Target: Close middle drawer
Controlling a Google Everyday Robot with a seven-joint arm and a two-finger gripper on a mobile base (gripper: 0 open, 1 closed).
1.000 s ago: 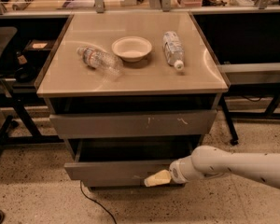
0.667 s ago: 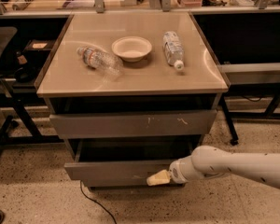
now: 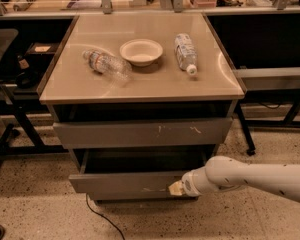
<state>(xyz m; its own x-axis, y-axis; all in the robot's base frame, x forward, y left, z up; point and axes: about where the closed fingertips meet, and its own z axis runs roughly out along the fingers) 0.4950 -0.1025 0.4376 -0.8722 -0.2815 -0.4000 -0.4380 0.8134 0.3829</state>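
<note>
Gripper (image 3: pixel 176 188) sat at the end of the white arm (image 3: pixel 250 179), low on the right, its pale tip touching the right part of the middle drawer (image 3: pixel 120 182) front panel; whether it was spread or closed could not be told. Against the view a second before, the tip had crept only slightly to the right along the panel. The drawer itself showed no clear travel. It stood pulled out from the cabinet, its dark box exposed beneath the scratched drawer front (image 3: pixel 140 132) above. In my judgement the push had contact but little effect yet, and nearly the whole closing stroke remained. On the tabletop (image 3: pixel 140 86) a bowl (image 3: pixel 141 51) lay between two plastic bottles (image 3: pixel 106 64), all undisturbed. A cable (image 3: pixel 102 218) trailed on the floor below the drawer.
</note>
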